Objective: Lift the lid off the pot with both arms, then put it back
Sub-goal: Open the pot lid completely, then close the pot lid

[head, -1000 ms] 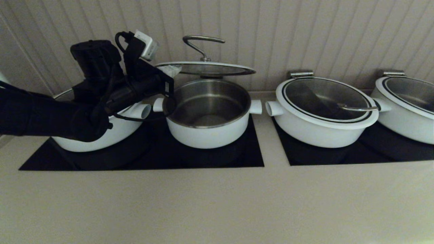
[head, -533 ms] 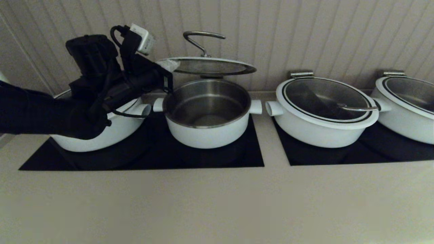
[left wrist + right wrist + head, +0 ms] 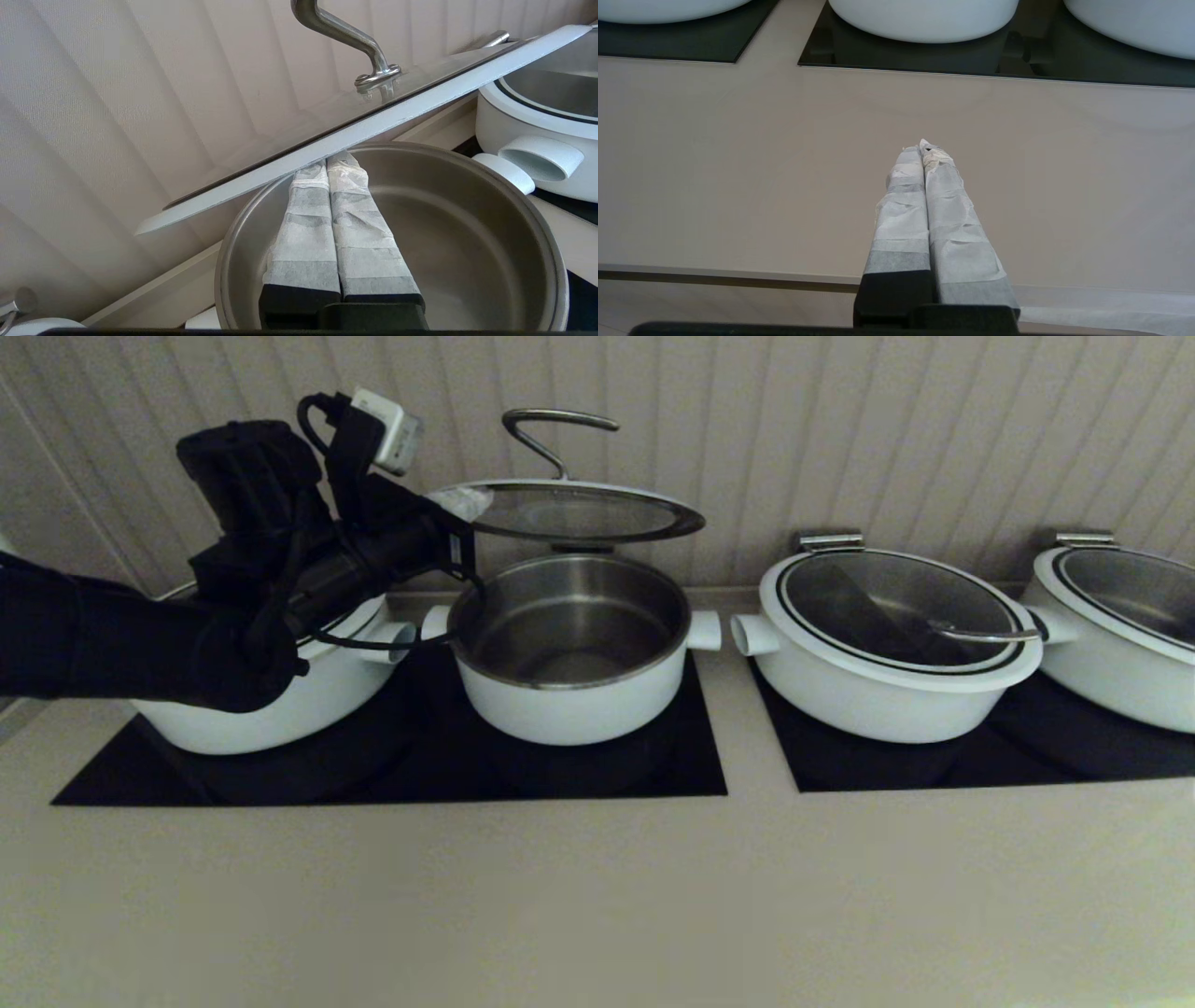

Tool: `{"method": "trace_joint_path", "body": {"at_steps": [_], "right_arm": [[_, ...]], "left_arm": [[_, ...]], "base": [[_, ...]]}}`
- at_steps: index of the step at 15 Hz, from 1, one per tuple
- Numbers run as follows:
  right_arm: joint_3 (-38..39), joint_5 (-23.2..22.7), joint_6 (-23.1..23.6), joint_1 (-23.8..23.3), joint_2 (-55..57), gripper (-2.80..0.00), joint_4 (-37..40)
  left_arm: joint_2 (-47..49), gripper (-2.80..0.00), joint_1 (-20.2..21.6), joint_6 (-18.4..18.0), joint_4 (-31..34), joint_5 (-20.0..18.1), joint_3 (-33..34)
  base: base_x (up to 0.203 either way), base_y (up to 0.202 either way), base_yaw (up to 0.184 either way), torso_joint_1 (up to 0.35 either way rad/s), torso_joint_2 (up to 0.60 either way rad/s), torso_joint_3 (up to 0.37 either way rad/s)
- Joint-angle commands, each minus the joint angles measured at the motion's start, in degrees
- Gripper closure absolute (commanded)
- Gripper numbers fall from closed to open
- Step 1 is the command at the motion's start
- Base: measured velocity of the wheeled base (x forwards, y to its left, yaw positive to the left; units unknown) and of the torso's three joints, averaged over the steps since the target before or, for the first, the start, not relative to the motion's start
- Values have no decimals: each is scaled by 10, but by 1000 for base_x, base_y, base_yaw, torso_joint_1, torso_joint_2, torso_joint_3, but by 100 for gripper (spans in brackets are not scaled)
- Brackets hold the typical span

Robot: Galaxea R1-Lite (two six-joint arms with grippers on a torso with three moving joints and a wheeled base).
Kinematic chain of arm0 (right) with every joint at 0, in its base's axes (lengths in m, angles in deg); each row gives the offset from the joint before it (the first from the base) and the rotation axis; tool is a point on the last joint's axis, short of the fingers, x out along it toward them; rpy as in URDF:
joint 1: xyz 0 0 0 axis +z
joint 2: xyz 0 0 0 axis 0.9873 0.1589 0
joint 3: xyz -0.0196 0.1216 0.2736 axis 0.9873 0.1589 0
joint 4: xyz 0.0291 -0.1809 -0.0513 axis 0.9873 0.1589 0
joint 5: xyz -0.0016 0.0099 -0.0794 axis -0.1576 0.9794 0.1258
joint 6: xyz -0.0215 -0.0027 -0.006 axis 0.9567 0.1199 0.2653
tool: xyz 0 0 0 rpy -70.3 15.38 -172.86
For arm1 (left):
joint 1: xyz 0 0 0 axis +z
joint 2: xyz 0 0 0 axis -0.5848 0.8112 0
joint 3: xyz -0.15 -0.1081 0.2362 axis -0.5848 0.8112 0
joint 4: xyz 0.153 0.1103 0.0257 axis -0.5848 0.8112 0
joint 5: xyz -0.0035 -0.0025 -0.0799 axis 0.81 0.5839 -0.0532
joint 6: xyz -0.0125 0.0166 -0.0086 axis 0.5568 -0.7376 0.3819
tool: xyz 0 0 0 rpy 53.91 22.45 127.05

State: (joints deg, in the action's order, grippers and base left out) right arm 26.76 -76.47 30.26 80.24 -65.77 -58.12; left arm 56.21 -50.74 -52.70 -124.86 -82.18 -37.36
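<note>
The lid [image 3: 569, 511], clear glass with a white rim and a steel wire handle [image 3: 558, 422], is tipped up on its hinge at the back of the open pot [image 3: 574, 705]. My left gripper [image 3: 462, 509] is shut, with its tips tucked under the lid's left rim. In the left wrist view the two wrapped fingers [image 3: 303, 224] lie pressed together over the pot's steel inside [image 3: 467, 242], and their tips meet the underside of the lid's white rim [image 3: 383, 122]. My right gripper [image 3: 924, 148] is shut and empty over the bare counter near its front edge; it is out of the head view.
A wider white pot [image 3: 271, 714] sits left of the pot, partly behind my left arm. Two wider lidded pots [image 3: 887, 695] [image 3: 1120, 653] stand to the right. All rest on black cooktops [image 3: 653, 775] against a ribbed wall.
My left gripper has risen and carried the lid's left edge up with it. The lid is now tipped further open.
</note>
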Motion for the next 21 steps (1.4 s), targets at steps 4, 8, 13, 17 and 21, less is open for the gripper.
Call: {"method": "trace_joint_path", "body": {"at_steps": [4, 8, 13, 17, 21], "right_arm": [[0, 0, 1, 0, 1, 0, 0], [0, 0, 0, -1, 1, 0, 0], [0, 0, 1, 0, 0, 0, 0], [0, 0, 0, 0, 1, 0, 0], [0, 0, 0, 0, 1, 0, 0]], "left_arm": [[2, 0, 1, -1, -3, 0, -6], [21, 0, 0, -3, -53, 17, -13], [24, 0, 1, -3, -55, 20, -33], [29, 0, 1, -2, -56, 36, -55], [34, 0, 1, -2, -56, 37, -72]], "base": [[0, 0, 0, 0, 0, 0], [0, 0, 0, 0, 0, 0], [0, 0, 0, 0, 0, 0], [0, 0, 0, 0, 0, 0], [0, 0, 0, 0, 0, 0]]}}
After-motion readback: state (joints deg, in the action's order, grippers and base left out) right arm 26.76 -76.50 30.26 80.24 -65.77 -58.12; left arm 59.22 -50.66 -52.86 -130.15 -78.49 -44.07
